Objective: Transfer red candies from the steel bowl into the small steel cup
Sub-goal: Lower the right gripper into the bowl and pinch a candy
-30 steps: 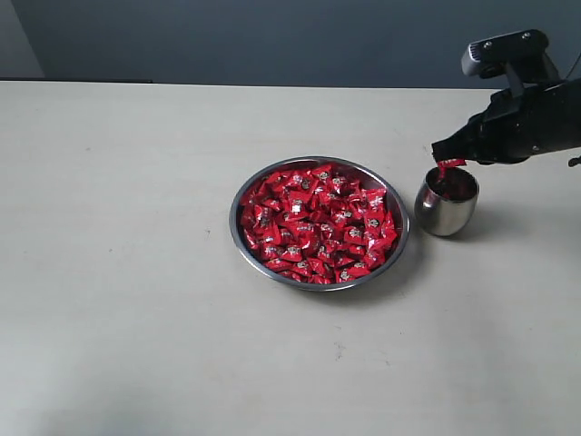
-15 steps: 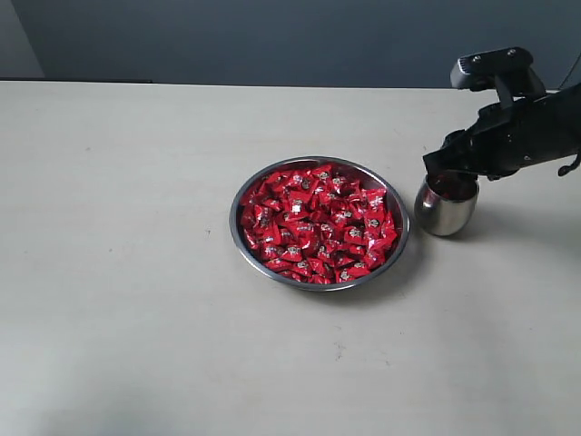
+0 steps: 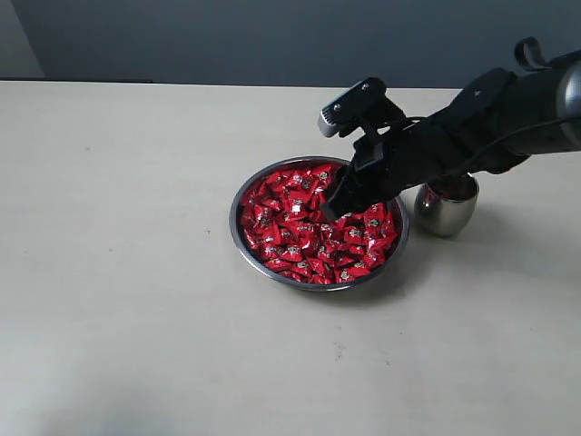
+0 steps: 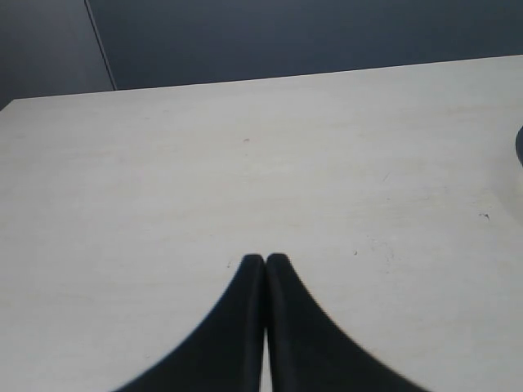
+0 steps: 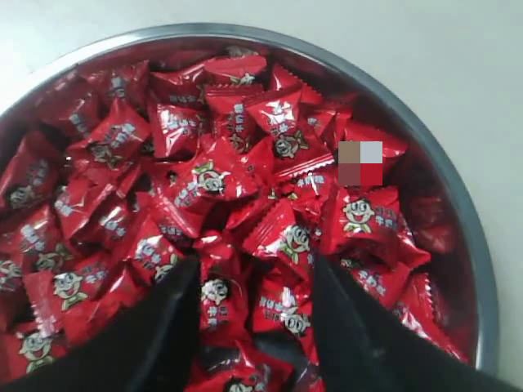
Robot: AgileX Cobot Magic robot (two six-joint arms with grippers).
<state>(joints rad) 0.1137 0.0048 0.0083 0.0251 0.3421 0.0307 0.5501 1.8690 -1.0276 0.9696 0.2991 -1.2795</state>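
Observation:
The steel bowl (image 3: 238, 238) sits mid-table, heaped with red candies (image 3: 290, 227). My right gripper (image 3: 333, 211) reaches from the right and hangs open over the pile, its tips down among the wrappers. In the right wrist view the two black fingers (image 5: 167, 318) straddle several candies (image 5: 282, 237) inside the bowl's rim (image 5: 458, 196), with nothing clamped. The small steel cup (image 3: 446, 213) stands just right of the bowl, partly behind the arm, with red showing inside. My left gripper (image 4: 265, 260) is shut and empty over bare table, outside the exterior view.
The pale tabletop (image 3: 136, 272) stretches round the bowl and cup. A dark wall (image 3: 272, 36) runs along the table's far edge. A dark rounded edge (image 4: 519, 147) shows at the border of the left wrist view.
My right gripper let a candy go over the cup, opened, and swung left from the cup to the bowl, dropping onto the candy pile. The left gripper was already shut and has not moved.

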